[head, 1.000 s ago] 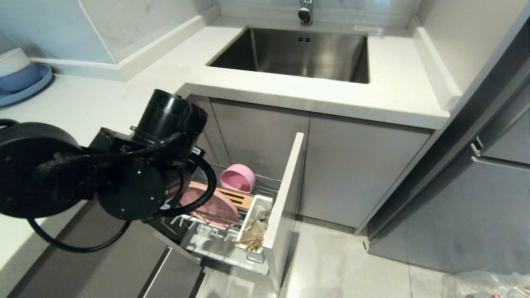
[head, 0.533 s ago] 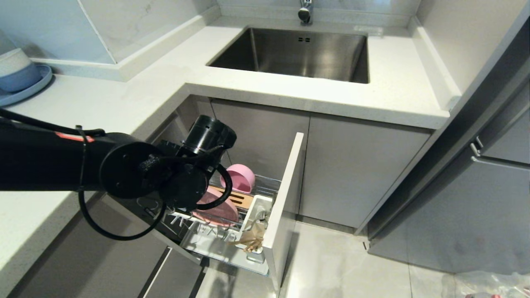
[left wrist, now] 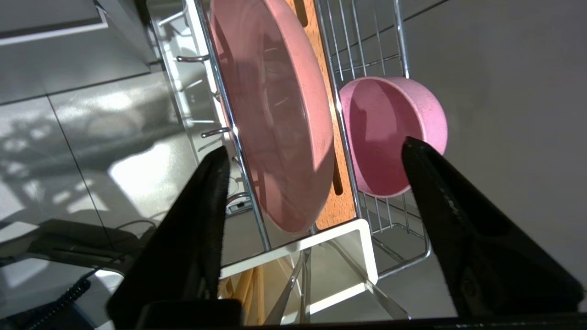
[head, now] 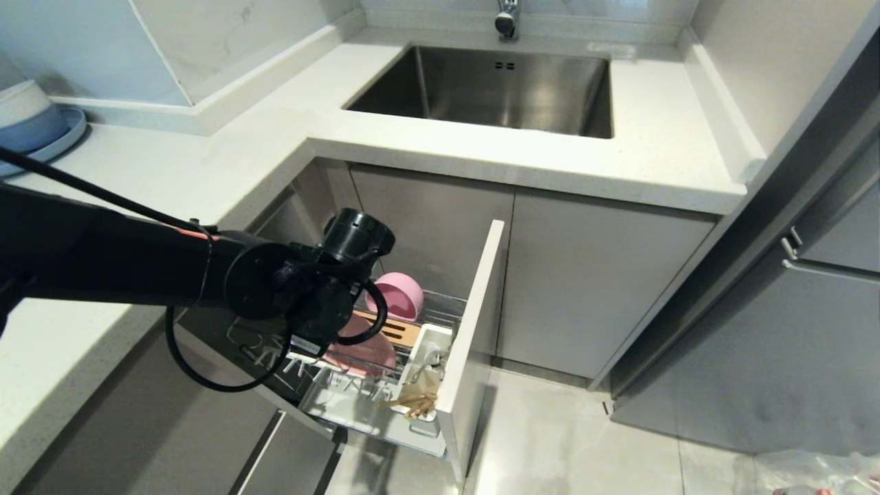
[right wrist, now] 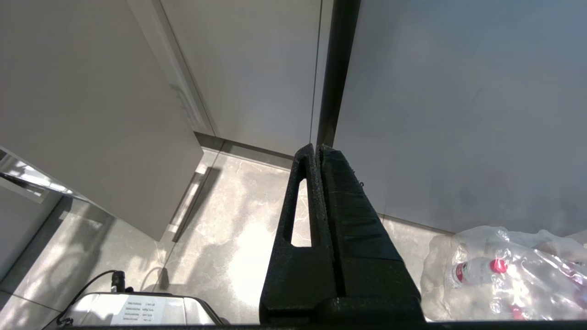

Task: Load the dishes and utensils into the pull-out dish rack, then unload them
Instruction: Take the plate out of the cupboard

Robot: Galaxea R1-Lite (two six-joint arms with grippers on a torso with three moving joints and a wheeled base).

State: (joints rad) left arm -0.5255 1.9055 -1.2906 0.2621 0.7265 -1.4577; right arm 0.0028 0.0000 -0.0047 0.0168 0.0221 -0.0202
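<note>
Only wristward: left gripper [left wrist: 312,151] agape astride plate [left wrist: 275,110].

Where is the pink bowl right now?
In the head view the pink bowl lies on its side at the back of the pull-out dish rack, behind the pink plate, just right of the left tool.
</note>
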